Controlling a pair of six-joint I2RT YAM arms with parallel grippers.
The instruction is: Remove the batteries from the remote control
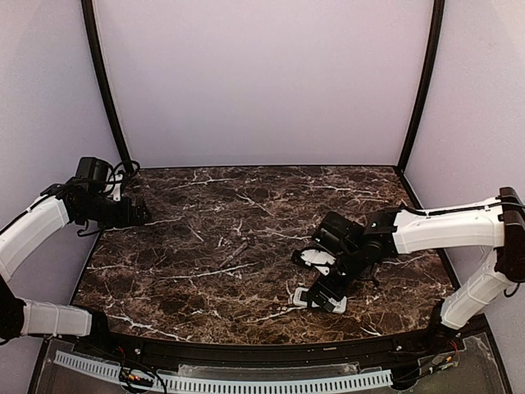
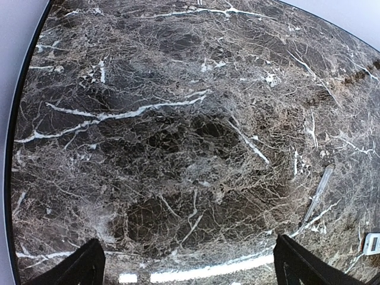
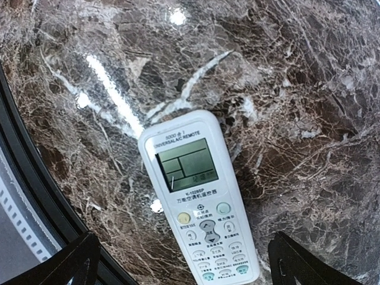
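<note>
Both pairs of jaws stand wide apart, gripping nothing. The left gripper (image 2: pixel 189 240) hovers over bare marble worktop (image 2: pixel 178 119) at the far left. The right gripper (image 3: pixel 183 237) hangs above the remote control (image 3: pixel 199 196), which lies display-up near the front right edge, its back hidden.

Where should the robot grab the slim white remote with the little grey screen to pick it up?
Across its two long side edges, near the middle of the slim white remote control, coming straight down from above. It lies flat on the dark marble table, buttons up, so only the narrow sides offer a pinch. The open right gripper hangs over it.
</note>
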